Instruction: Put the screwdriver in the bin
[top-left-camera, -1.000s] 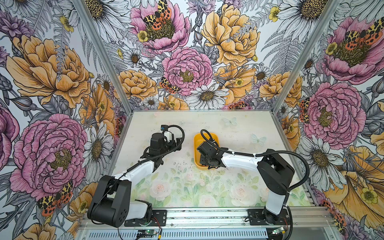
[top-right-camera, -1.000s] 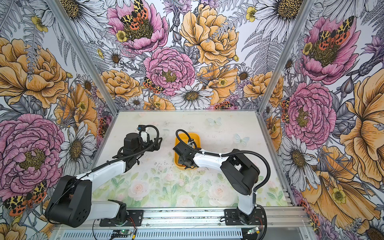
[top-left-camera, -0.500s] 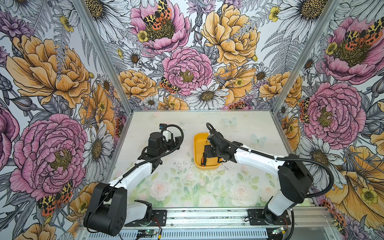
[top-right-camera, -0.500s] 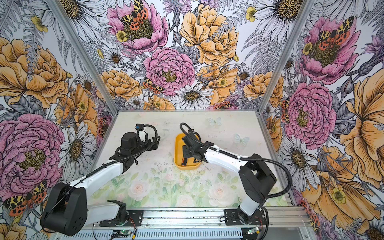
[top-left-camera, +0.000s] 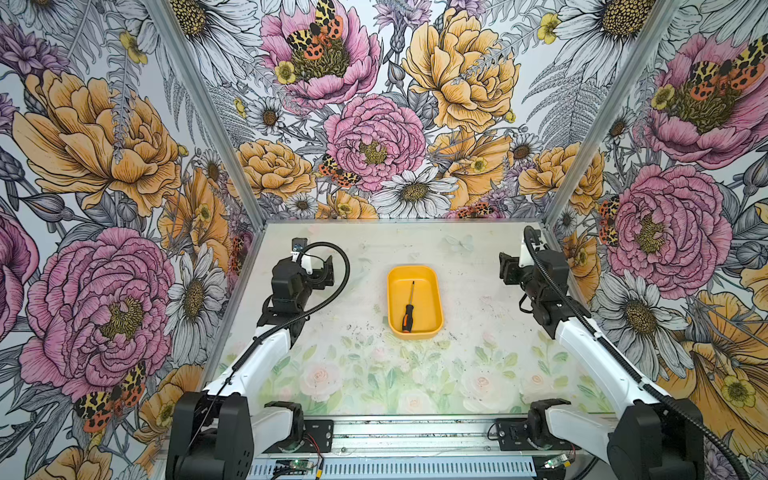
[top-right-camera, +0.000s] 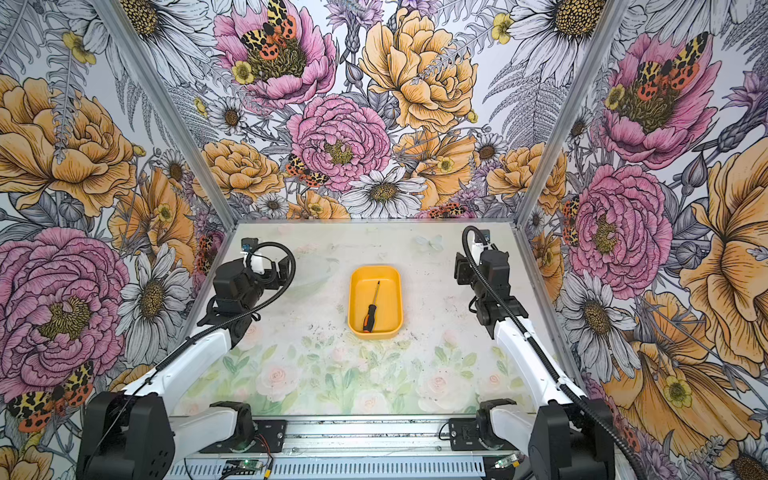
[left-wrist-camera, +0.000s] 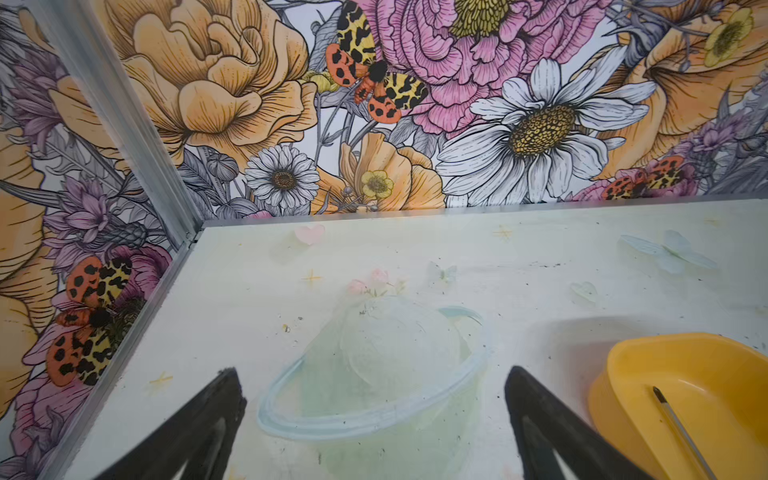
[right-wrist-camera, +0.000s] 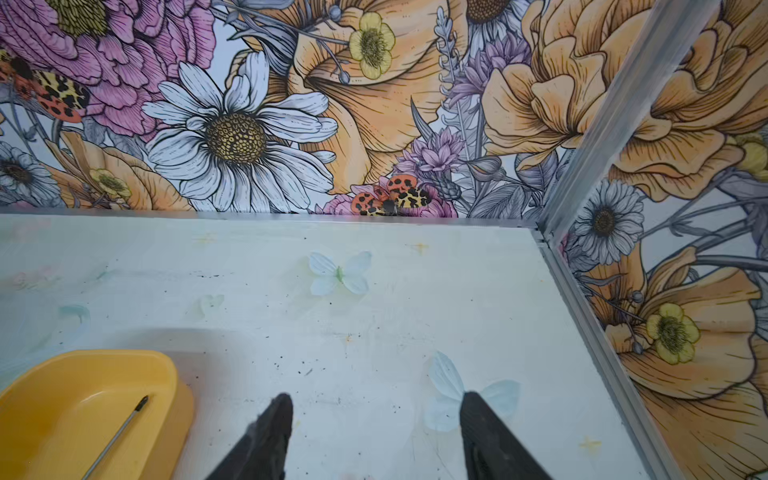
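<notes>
Small screwdriver (top-left-camera: 408, 309) with a thin dark metal shaft and black-and-orange handle lies inside the shallow yellow-orange plastic bin (top-left-camera: 430, 291); the task looks done

The screwdriver rests flat on the bin floor, wholly within the walls, so nothing seems left except perhaps parking the arms. The left gripper (left-wrist-camera: 370, 419) has its black fingers (left-wrist-camera: 208, 415) spread apart over the pale floral-printed tabletop (left-wrist-camera: 374, 257), with nothing between them; the bin sits outside its fingers, just past one of them. The right gripper (right-wrist-camera: 374, 432) also has its fingers (right-wrist-camera: 270, 432) apart and empty, the bin again off to the outer side of one finger. In both top views the bin lies between the two grippers, well apart from each
</notes>
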